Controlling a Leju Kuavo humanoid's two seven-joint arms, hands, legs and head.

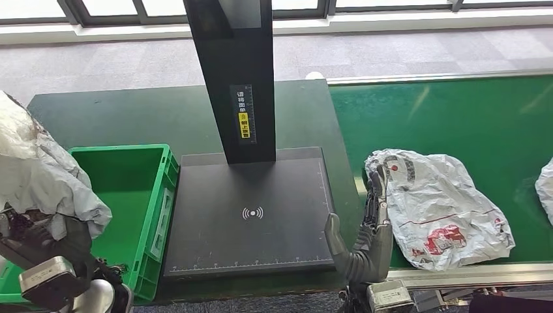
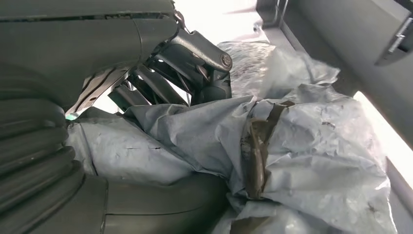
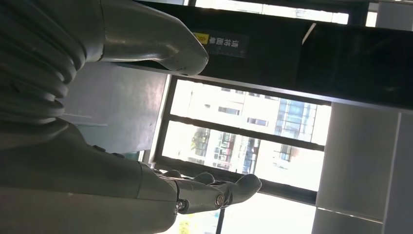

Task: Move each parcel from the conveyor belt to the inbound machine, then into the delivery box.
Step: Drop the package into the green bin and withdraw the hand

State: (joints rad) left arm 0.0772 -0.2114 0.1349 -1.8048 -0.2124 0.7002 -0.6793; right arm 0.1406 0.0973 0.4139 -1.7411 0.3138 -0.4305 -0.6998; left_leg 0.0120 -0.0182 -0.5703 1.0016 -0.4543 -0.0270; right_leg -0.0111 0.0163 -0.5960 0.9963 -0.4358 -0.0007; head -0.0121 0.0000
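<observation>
Holding a grey parcel [image 1: 45, 176] in our left hand [image 1: 39, 251], we have it raised at the near left, above the near-left corner of the green delivery box [image 1: 151, 222]; we judge it is on its way to being dropped in, the box interior still showing bare green floor. Fingers [image 2: 195, 68] are wrapped over the crumpled grey film in the left wrist view, thumb beneath, so the grip is a full clasp on the bag. Our right hand [image 1: 365, 235] stands empty and spread, fingers straight and pointing far, set on edge just beside the left end of a white parcel [image 1: 443, 208] lying on the green conveyor belt [image 1: 456, 124]; we read this as staging to sweep or grasp that one next, though we cannot tell whether the fingertips touch it. Inbound machine [image 1: 251, 215] sits between box and belt, its dark plate bare, black post rising at the far side. Grey parcel: soft poly mailer, heavily wrinkled, a dark tape strip across it. White parcel: slack bag, red and grey print, lying flat. Another pale parcel's edge [image 1: 545, 189] shows at far right on the belt.
</observation>
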